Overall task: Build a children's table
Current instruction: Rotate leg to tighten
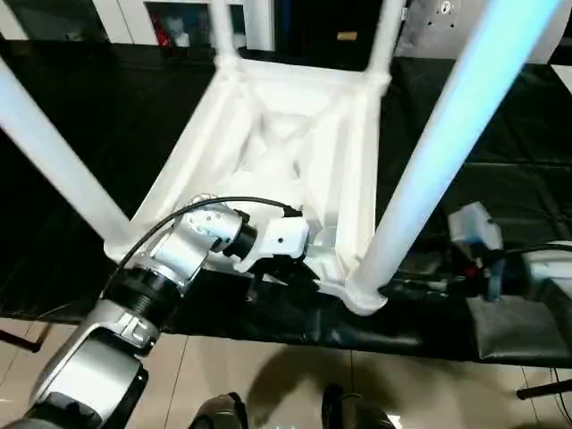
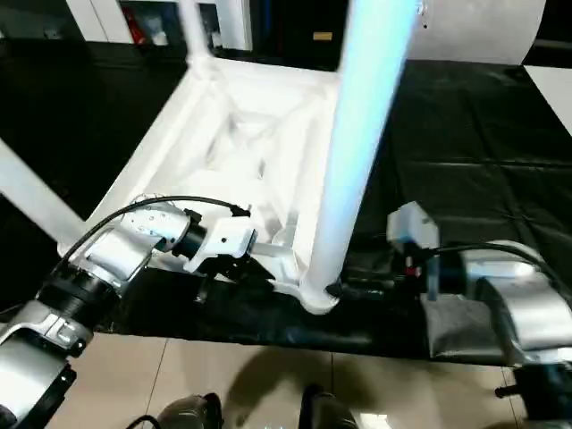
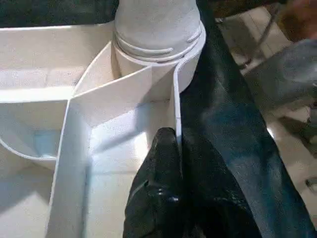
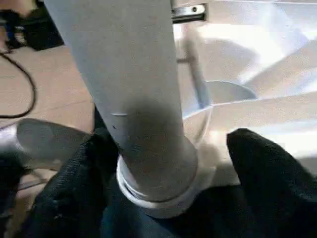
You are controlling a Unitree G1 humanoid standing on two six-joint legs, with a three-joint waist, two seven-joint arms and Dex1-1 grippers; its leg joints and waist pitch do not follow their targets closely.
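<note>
While left hand (image 3: 171, 198) pinches tabletop rim (image 3: 177, 114), right hand (image 4: 163, 198) straddles leg (image 4: 133, 99).

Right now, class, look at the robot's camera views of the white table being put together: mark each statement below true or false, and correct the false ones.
1. The table top lies upside down, ribbed underside up. True.
2. The table rests on a bare wooden bench. False: it rests on a black cover.
3. The left gripper has its jaws shut on the thin rim of the table top. True.
4. The near right leg lies flat beside the top. False: it stands upright in its corner socket.
5. The right gripper is clamped tight on that leg. False: its jaws stand open, one on each side of the leg's base.
</note>
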